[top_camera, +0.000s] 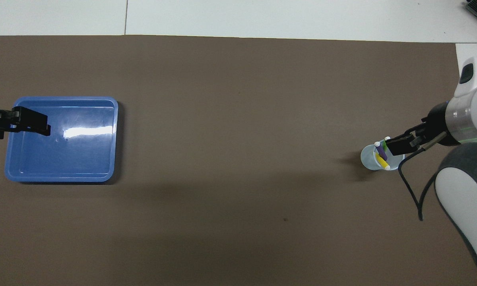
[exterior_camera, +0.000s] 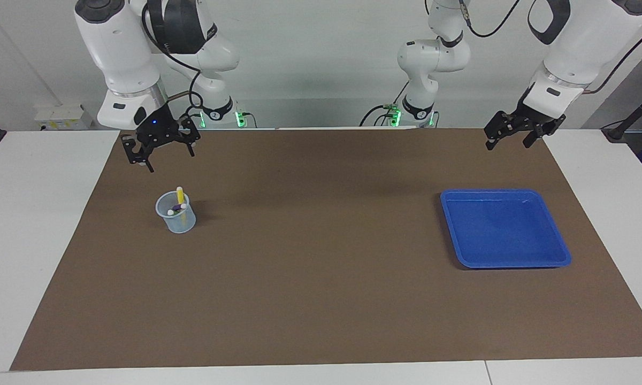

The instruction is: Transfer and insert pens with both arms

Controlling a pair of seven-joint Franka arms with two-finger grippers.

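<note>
A clear plastic cup [exterior_camera: 176, 216] stands on the brown mat toward the right arm's end and also shows in the overhead view [top_camera: 371, 159]. The yellow pen [exterior_camera: 180, 194], the purple pen [exterior_camera: 177, 207] and the green pen [top_camera: 384, 146] stand in it, leaning, cap ends up. My right gripper [exterior_camera: 171, 160] is open and empty, raised well above the mat next to the cup; from above it [top_camera: 394, 146] overlaps the cup's rim. My left gripper [exterior_camera: 508, 145] is open and empty, raised high over the edge of the blue tray [exterior_camera: 505, 230] toward the left arm's end.
The blue tray [top_camera: 63, 157] is shallow and holds nothing. The brown mat [exterior_camera: 321, 278] covers most of the white table. The white bases of my two arms, with green lights, stand at the robots' edge of the table.
</note>
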